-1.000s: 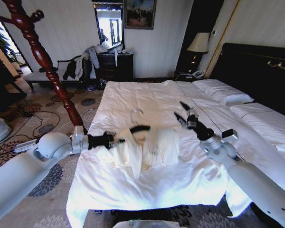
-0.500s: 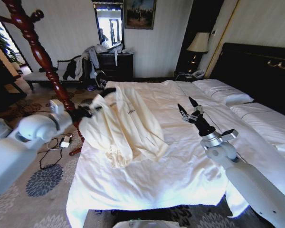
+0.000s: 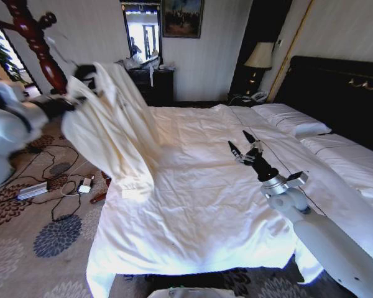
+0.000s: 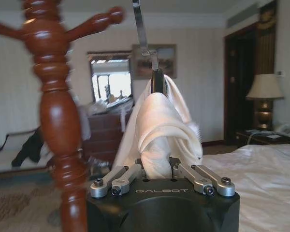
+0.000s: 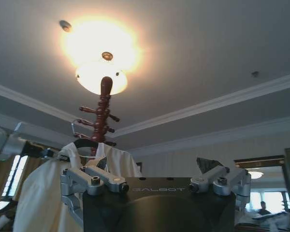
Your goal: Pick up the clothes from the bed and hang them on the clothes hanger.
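The clothes [image 3: 115, 127], a cream long-sleeved shirt, hang in the air off the left side of the bed [image 3: 205, 205]. They are draped on the black clothes hanger [image 4: 157, 81], whose silver hook [image 4: 142, 30] points up. My left gripper [image 3: 79, 93] is shut on the shirt's bunched fabric [image 4: 159, 135] just below the hanger's neck, close beside the red-brown coat stand [image 3: 40, 46]. My right gripper [image 3: 244, 148] is open above the white duvet, holding nothing. In the right wrist view, the shirt [image 5: 43, 193] hangs beside the stand [image 5: 102, 113].
Cables and a power strip [image 3: 34, 190] lie on the patterned carpet left of the bed. A dark dresser [image 3: 150, 87] with garments piled on it stands against the far wall. The black headboard [image 3: 336, 93] and white pillows [image 3: 292, 119] are at right.
My left arm has lifted the shirt on its hanger off the duvet and swung it up and left toward the coat stand. The right gripper has hardly moved.
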Available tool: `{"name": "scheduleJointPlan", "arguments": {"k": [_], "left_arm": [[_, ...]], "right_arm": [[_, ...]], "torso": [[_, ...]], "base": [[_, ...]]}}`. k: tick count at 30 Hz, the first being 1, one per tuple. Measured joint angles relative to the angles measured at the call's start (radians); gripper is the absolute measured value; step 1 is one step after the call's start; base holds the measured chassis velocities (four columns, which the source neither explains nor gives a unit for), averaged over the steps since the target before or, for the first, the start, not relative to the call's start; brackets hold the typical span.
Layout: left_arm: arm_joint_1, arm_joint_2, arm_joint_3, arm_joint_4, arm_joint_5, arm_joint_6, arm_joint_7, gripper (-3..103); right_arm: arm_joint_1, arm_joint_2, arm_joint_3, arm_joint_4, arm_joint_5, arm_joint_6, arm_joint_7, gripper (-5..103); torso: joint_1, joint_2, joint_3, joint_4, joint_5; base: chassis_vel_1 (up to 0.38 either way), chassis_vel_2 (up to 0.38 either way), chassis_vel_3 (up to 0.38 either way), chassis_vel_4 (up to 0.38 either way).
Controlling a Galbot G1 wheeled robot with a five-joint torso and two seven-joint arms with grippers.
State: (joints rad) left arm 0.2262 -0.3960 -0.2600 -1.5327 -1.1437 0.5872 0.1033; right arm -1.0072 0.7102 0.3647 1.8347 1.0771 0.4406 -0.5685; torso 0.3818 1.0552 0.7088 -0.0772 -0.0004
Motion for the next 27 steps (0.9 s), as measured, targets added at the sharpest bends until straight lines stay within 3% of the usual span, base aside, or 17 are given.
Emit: {"name": "scheduleJointPlan", "arguments": {"k": [8,14,27], "left_arm": [[-0.224,-0.061,0.174,0.185,-0.009,0.041,0.013,17],[-0.430,-0.162,0.306,0.345,0.006,0.043,0.016,17],[-0.574,-0.234,0.369,0.502,0.019,0.035,0.034,17]], "right_arm": [[0.009,0.009,-0.011,-0.022,0.004,0.001,-0.056,100],[0.000,0.008,-0.002,-0.045,0.004,0.022,-0.075,100],[-0.012,-0.002,0.011,-0.063,-0.001,0.042,-0.096,100]], "torso": [[0.000,0.000,0.000,-0.0009,-0.0001],[0.000,0.000,0.000,-0.0009,0.0003],[0.000,0.000,0.000,-0.0003,0.0002]], "base": [[0.000,0.000,0.000,0.000],[0.000,0.000,0.000,0.000],[0.000,0.000,0.000,0.000]]}}
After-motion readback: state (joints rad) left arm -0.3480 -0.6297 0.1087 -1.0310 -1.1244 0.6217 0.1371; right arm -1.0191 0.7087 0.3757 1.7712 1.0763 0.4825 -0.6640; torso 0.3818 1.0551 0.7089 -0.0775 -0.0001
